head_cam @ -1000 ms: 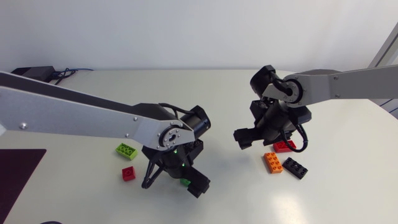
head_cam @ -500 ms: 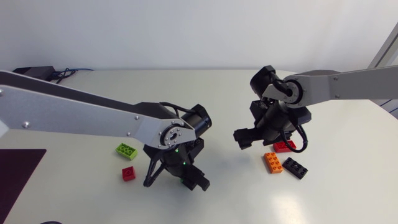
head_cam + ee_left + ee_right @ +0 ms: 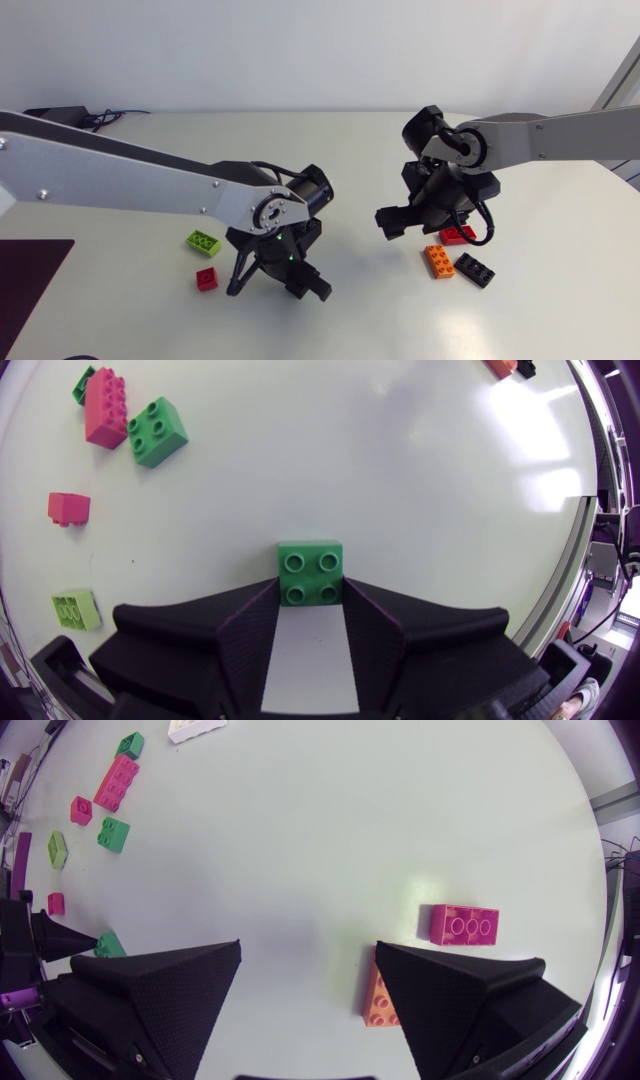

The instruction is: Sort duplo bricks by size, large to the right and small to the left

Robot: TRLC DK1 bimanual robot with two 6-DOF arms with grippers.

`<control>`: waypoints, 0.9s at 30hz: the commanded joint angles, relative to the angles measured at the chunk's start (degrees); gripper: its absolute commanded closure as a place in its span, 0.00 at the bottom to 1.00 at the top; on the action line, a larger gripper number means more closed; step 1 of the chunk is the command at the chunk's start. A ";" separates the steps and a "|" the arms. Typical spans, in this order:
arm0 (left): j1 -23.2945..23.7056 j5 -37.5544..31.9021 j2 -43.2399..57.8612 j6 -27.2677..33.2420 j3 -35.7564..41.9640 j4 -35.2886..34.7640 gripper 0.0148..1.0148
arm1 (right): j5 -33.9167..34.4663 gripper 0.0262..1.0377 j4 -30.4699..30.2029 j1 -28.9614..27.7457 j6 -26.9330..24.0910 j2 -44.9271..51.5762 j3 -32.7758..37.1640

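White table (image 3: 350, 150), both arms over its middle. Left gripper (image 3: 310, 598) is clamped on a green brick (image 3: 310, 565), one fingertip against each side. Right gripper (image 3: 308, 960) is spread wide with nothing between its fingers. Orange brick (image 3: 380, 1002) lies just beside one of its fingers, partly hidden by it. Red brick (image 3: 458, 235) is just ahead, black brick (image 3: 474, 270) near both.

A round white smooth-topped table (image 3: 350, 150) carries loose plastic bricks. Toward its 9 o'clock lies a lime-green flat brick (image 3: 203, 241), with a small red square brick (image 3: 206, 278) apart at that one's 6 o'clock. Toward the table's 3 o'clock sits an orange oblong brick (image 3: 438, 261). A black oblong brick (image 3: 474, 270) is just at the orange one's 3 o'clock, and a red oblong brick (image 3: 458, 236), partly hidden, at its 1 o'clock. The left wrist view shows a long pinkish-red brick (image 3: 104, 407) with a green square brick (image 3: 156, 432) just beside it.
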 commanded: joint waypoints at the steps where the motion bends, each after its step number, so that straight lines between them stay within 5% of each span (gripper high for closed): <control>1: 1.85 -0.37 -2.32 0.33 0.95 -1.12 0.73 | 0.26 0.07 0.42 -0.06 0.98 0.21 -1.48; 16: 17.31 -0.55 -11.38 9.21 -9.77 -0.94 0.73 | 0.17 0.07 1.30 1.35 1.34 2.06 -0.86; 27: 17.93 -0.64 -10.23 9.30 -14.87 4.33 0.72 | 0.17 0.07 1.30 1.53 1.51 2.24 -0.77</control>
